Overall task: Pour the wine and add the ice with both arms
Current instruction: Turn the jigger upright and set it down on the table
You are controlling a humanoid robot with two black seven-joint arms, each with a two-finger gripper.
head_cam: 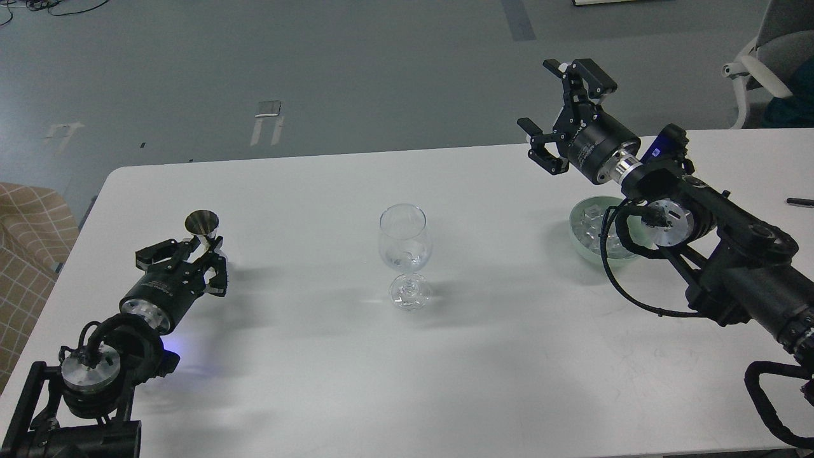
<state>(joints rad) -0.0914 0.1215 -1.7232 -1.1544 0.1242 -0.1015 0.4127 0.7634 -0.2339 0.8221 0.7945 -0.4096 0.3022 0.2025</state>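
Observation:
A clear wine glass [404, 245] stands upright at the table's middle; I cannot tell what its bowl holds. My left gripper [205, 249] lies low over the table at the left. It is shut on the lower part of a small silver metal measuring cup [202, 223], which stands upright with its mouth up. My right gripper [559, 108] is open and empty, raised above the table's far right. A pale green bowl [577, 236] with clear ice cubes [591, 219] sits under my right wrist, partly hidden by the arm and its cable.
The white table [318, 356] ends at a far edge behind the glass, with grey floor beyond. A black pen [799, 202] lies at the right edge. A white chair [757, 70] stands at the far right, and a tan checked seat [28, 254] at the left.

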